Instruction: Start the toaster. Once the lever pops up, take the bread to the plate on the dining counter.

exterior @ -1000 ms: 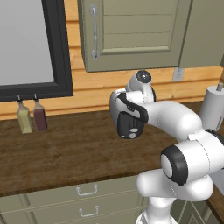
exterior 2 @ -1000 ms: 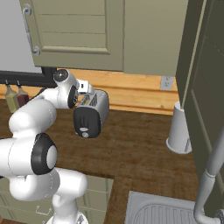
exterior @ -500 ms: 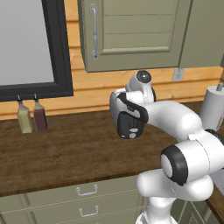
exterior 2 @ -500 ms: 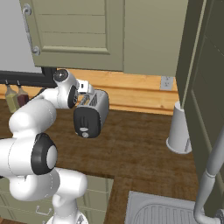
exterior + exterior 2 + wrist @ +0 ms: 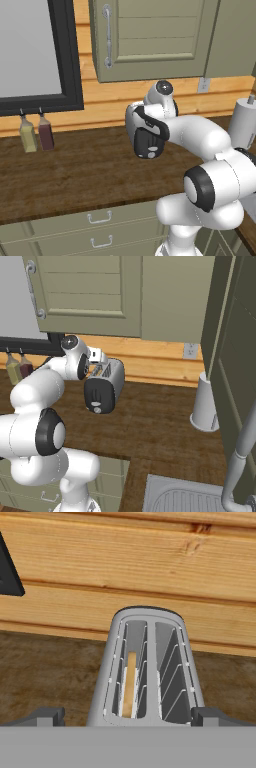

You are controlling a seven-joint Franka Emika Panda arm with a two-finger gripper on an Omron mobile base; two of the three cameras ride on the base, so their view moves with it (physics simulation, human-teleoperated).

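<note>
The silver toaster (image 5: 107,384) stands on the dark wood counter (image 5: 75,175), its black end panel (image 5: 147,142) and pale knob (image 5: 148,154) facing me. I cannot make out the lever on that panel. A tan slice of bread (image 5: 130,683) sits deep in the toaster's left slot in the hand view; the right slot is empty. My gripper (image 5: 129,716) hovers open above the toaster's near end, one fingertip (image 5: 47,716) on each side of it, touching nothing. The plate and the dining counter are out of view.
Two bottles (image 5: 36,134) stand by the wall at the left under a dark-framed window. A white cylinder (image 5: 204,405) stands at the right, near a sink (image 5: 185,498). Wall cabinets (image 5: 150,40) hang overhead; a wood-plank wall (image 5: 130,567) is close behind the toaster.
</note>
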